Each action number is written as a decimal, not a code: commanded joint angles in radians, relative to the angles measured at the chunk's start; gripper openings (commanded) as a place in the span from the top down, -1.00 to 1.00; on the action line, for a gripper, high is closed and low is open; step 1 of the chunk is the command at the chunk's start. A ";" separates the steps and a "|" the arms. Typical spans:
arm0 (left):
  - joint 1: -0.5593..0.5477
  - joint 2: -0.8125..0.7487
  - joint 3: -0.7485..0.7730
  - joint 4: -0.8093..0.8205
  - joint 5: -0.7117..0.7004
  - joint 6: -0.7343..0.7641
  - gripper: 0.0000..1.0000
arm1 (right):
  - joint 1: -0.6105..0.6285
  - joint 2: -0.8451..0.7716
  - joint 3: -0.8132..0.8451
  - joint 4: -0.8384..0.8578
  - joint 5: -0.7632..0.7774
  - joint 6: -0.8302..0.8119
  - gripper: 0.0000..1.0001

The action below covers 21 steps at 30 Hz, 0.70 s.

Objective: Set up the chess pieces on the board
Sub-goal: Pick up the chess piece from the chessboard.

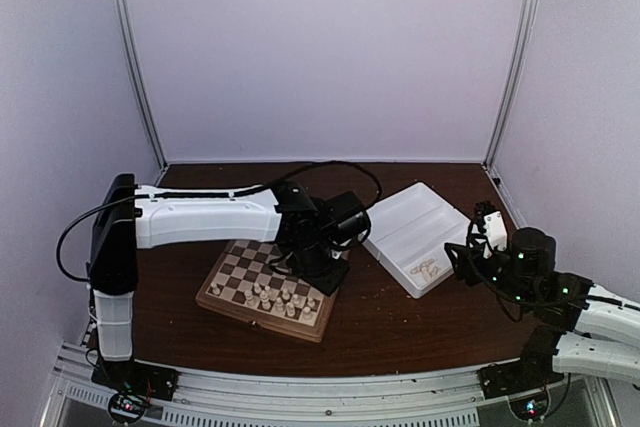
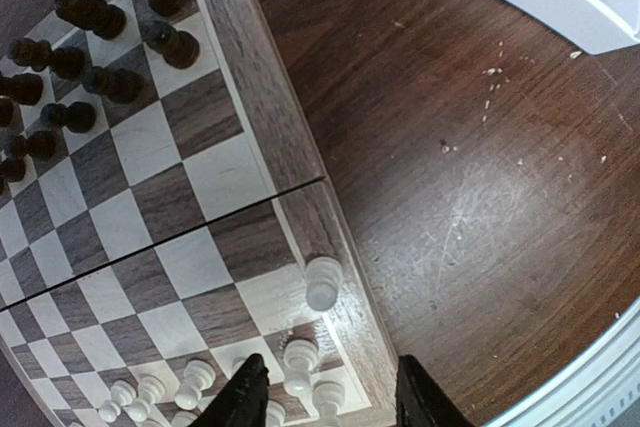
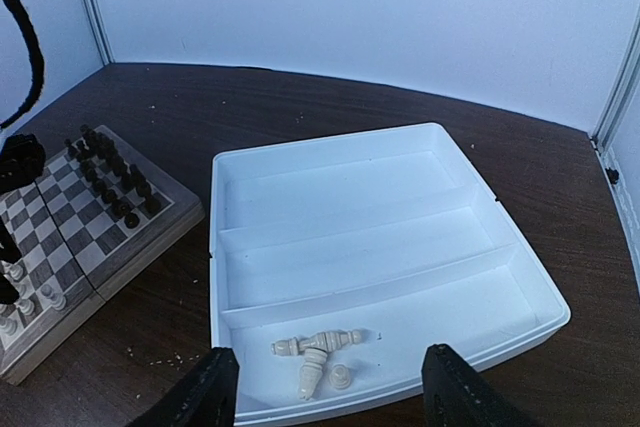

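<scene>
Placement underway: left hand [image 2: 330,387] astride cream pieces [image 2: 300,355] at board [image 2: 255,87] corner, grasp cannot tell; right hand [image 3: 325,379] released above tray [image 3: 340,142]. Next: take loose piece [image 3: 330,340] there.

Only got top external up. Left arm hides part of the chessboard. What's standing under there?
Observer: Left wrist shows dark brown-black chess figures upright in two rows along one edge of the square wooden checkered chessboard.
Operator: Tray is a blur here. Contents?
Observer: Right wrist shows a few small cream chess pieces in the nearest compartment of the white rectangular plastic tray, at least two lying flat. The other two compartments are empty.
Operator: Right gripper carrying one?
Observer: No. The right gripper is open and empty, at the tray's near wall.
</scene>
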 commanded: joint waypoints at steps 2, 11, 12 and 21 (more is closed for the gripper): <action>0.025 0.037 0.021 0.032 0.032 0.010 0.17 | -0.005 -0.009 -0.013 0.019 0.019 0.002 -0.33; 0.032 0.079 0.048 0.043 0.058 0.018 0.29 | -0.004 -0.011 -0.012 0.020 0.019 0.001 -0.35; 0.032 0.086 0.050 0.042 0.061 0.018 0.30 | -0.004 -0.012 -0.014 0.019 0.019 0.001 -0.35; 0.037 0.121 0.065 0.030 0.061 0.017 0.43 | -0.004 -0.014 -0.014 0.020 0.018 0.001 -0.36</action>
